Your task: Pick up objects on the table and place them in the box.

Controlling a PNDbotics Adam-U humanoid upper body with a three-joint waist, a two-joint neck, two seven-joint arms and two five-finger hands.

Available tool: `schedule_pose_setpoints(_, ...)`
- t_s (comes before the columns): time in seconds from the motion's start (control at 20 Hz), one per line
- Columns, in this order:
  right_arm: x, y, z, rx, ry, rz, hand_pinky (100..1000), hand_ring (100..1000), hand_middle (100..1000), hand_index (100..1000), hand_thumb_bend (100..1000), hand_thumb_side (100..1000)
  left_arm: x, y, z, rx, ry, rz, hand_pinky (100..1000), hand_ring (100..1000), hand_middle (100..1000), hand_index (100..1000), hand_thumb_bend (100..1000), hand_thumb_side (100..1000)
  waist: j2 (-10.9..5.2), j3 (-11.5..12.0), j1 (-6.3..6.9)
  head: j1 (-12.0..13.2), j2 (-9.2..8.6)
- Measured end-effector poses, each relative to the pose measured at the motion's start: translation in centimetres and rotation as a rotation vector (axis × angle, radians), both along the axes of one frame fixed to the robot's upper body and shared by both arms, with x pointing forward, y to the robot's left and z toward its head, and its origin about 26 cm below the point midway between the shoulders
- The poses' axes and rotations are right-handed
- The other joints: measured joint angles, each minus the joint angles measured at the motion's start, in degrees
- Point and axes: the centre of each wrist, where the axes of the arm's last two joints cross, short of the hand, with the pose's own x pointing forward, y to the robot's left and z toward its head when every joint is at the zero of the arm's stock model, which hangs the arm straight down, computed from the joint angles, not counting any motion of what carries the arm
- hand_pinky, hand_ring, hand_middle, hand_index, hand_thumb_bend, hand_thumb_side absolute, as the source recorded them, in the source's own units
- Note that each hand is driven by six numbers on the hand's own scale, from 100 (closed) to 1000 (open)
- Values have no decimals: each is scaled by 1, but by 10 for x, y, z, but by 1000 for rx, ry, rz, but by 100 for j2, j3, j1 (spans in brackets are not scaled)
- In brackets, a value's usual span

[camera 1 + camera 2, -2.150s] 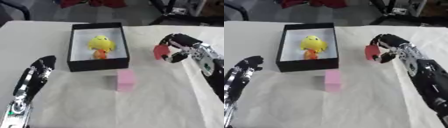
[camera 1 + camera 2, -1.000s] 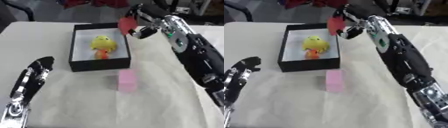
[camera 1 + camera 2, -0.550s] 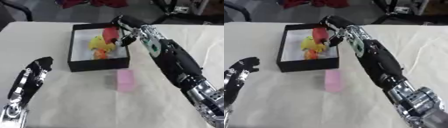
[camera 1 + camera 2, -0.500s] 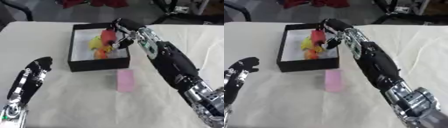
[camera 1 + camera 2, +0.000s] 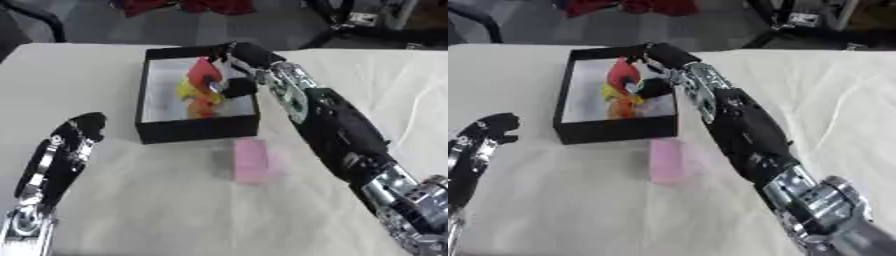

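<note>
A black box [image 5: 198, 126] with a white floor stands at the middle back of the cloth-covered table. My right hand [image 5: 236, 70] reaches over its right wall, fingers curled round a red object [image 5: 204, 73] held inside the box, just above a yellow toy with an orange base [image 5: 197, 100]. A pink block [image 5: 252, 160] lies on the cloth just in front of the box's right corner. My left hand [image 5: 66, 150] rests open at the lower left, fingers pointing up, apart from everything.
The white tablecloth [image 5: 175, 210] covers the table around the box. Dark chair or stand legs [image 5: 359, 25] and red cloth [image 5: 184, 5] show on the floor beyond the far edge.
My right hand carried the red object from the right side of the table up and leftwards over the box, then lowered it inside. The left hand stayed put.
</note>
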Motion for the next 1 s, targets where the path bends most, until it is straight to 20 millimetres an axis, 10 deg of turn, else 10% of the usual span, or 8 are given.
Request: schedule_pose_setpoints(1.0,-26,-24,23,120,-3,105,901,817,867,948,100,772,-2,6,-2,0,6,34,793,822,751,818,252,736,0,-254,-2,217,0)
